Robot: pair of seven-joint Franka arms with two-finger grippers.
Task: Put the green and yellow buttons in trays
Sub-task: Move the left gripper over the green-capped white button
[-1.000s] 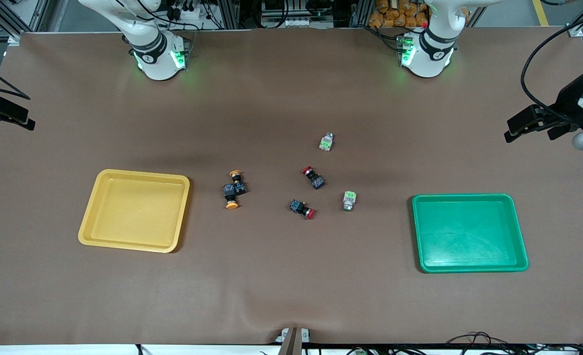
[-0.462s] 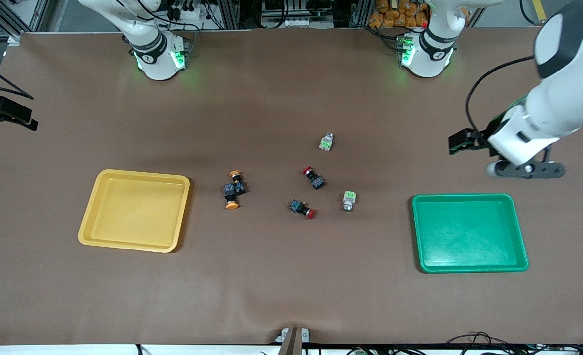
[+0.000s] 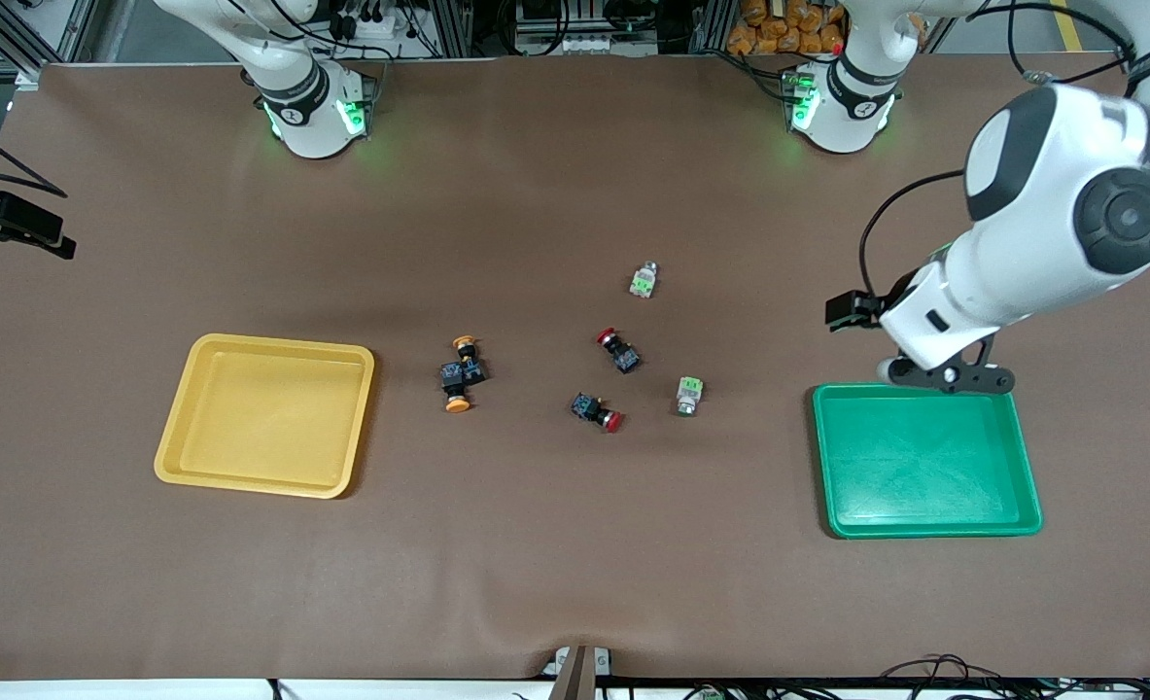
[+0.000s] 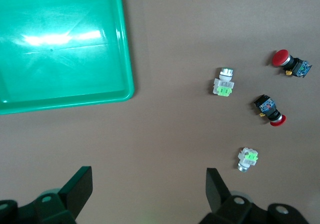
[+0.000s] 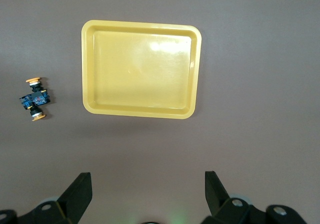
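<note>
Two green buttons lie near the table's middle: one (image 3: 689, 394) (image 4: 223, 83) toward the green tray (image 3: 924, 515) (image 4: 60, 93), the other (image 3: 643, 280) (image 4: 247, 159) farther from the front camera. Two yellow buttons (image 3: 460, 374) (image 5: 35, 99) lie touching each other beside the yellow tray (image 3: 263, 481) (image 5: 140, 111). Both trays hold nothing. My left gripper (image 3: 951, 379) (image 4: 147, 189) hangs open and empty over bare table beyond the green tray's rim nearest the robots' bases. My right gripper (image 5: 147, 191) is open and empty, high over bare table near the yellow tray.
Two red-capped black buttons (image 3: 618, 350) (image 3: 599, 413) lie between the yellow pair and the green buttons. The left arm's bulky white body (image 3: 1061, 233) looms over the table at its own end. A black part of the right wrist (image 3: 11, 228) shows at the view's edge.
The left arm has swung in from its end of the table to over bare table beyond the green tray's rim. The right arm, buttons and trays have not moved.
</note>
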